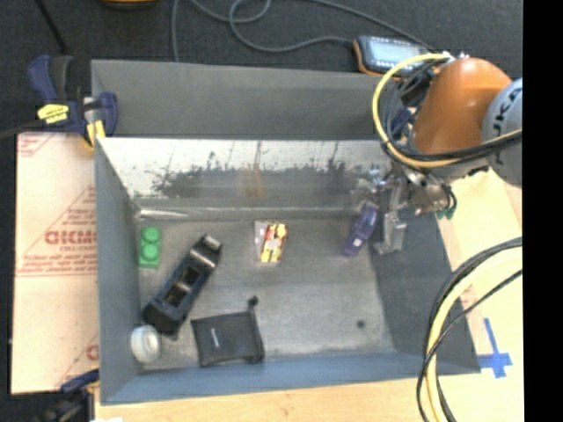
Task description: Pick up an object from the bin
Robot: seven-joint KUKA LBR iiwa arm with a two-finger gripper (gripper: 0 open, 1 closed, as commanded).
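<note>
No readable text on the bin or its contents

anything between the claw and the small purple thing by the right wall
Nothing visible does: the claw is right beside the purple thing, and the nearest other item, a yellow-and-red packet, lies well apart from both.

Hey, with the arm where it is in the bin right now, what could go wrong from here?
The small purple thing sits tilted right beside the gripper, so it may get nudged aside or slip rather than come up cleanly. The gripper is also low and close to the bin's right wall, and might scrape it.
</note>
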